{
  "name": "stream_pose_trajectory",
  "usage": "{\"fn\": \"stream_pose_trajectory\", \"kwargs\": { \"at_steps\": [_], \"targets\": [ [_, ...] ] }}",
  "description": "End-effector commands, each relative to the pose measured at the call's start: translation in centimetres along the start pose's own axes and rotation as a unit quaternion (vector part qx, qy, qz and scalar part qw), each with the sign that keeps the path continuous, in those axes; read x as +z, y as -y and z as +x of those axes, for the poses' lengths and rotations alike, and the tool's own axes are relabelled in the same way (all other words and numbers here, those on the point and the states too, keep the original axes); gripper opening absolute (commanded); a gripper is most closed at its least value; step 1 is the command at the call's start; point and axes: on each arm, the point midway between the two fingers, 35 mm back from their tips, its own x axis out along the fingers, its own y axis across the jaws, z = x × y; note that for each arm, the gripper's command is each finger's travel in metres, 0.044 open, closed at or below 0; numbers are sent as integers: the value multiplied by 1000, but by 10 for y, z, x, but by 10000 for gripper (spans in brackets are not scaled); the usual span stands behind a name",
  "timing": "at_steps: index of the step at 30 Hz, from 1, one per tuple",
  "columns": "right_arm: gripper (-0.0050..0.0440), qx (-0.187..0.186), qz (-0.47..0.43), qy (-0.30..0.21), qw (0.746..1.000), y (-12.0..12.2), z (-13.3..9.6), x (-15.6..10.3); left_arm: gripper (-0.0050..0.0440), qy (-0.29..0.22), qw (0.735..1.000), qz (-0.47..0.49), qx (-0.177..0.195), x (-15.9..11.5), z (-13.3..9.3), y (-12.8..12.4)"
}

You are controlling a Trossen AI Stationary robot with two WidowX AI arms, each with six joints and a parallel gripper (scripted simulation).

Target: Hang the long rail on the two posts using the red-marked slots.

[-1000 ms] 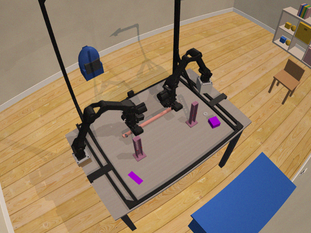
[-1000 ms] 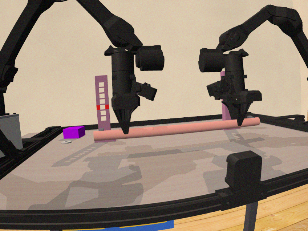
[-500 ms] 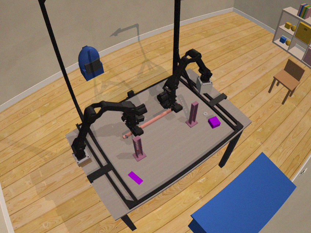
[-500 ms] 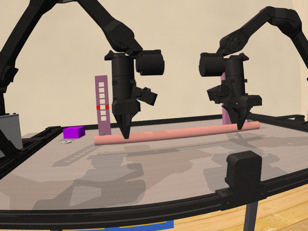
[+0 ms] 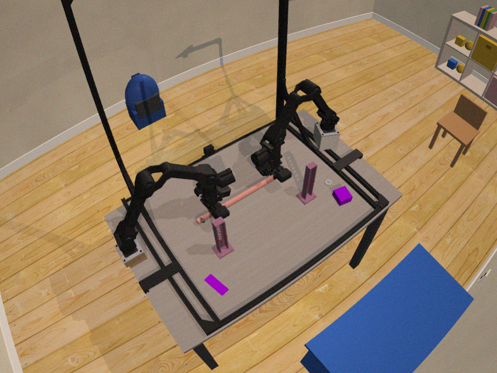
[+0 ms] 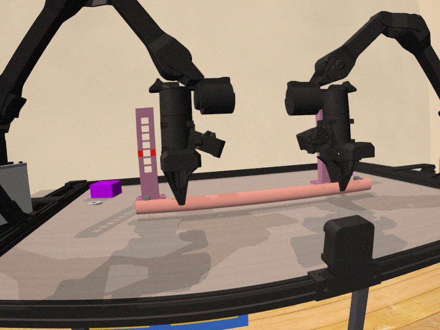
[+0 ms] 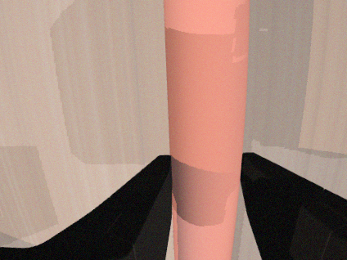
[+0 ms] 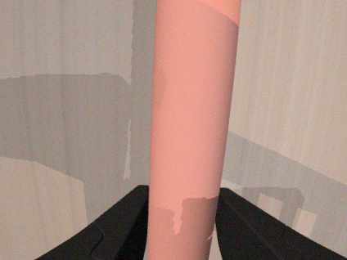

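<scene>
2 holds on the long, round, salmon-pink rail [image 5: 244, 196] [image 6: 262, 196] [image 7: 206, 102] [image 8: 190, 102], 1 near each end. Between the fingertips of both hands, with a stretch of rail sticking out past each on the outer side. Low above or just on the pale grey-brown table [image 5: 281, 240] [image 6: 248, 252]; cannot tell whether touching it.

At the rail's left-arm end: black left gripper [image 5: 276, 175] [image 6: 181, 201] [image 7: 206, 165], pointing down, closed in to a small part of full spread, 1 finger on each side of the rail, gripping it. At the other end: black right gripper [image 5: 216, 212] [image 6: 342, 188] [image 8: 184, 196], likewise pointing down, about as narrow, gripping the rail from both sides.

Along 1 long side of the rail: 2 upright mauve slotted posts, apart from each other, with red marks on both. Nearer the rail's left-arm end, 1 post [image 5: 309, 180] [image 6: 147, 160]; nearer its right-arm end, the other [image 5: 220, 234] [image 6: 322, 172]. Not hung in the marked slots.

Beyond the rail's left-arm end: small pale ring-shaped washer [image 5: 325, 182] [image 6: 89, 203] and purple rectangular block [image 5: 342, 195] [image 6: 102, 189]. Well apart from the rail, past the right-arm post: flat purple rectangle [image 5: 216, 284].
</scene>
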Motion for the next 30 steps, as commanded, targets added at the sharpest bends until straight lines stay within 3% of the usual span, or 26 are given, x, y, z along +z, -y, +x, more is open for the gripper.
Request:
{"fn": "stream_pose_trajectory", "kwargs": {
  "at_steps": [1,9,22,24,30],
  "targets": [
    [0,1,-1,5,1000,0,3,1,0,2,1000,0,-3,0,4,0],
    [0,1,-1,6,1000,1,9,1,0,3,1000,0,-3,0,10,0],
    [312,0,0,1,1000,0,7,0,312,2,1000,0,0,0,7,0],
    [312,0,0,1,1000,0,7,0,312,2,1000,0,0,0,7,0],
    [440,0,0,1,1000,0,7,0,440,2,1000,0,0,0,7,0]
  ]
}}
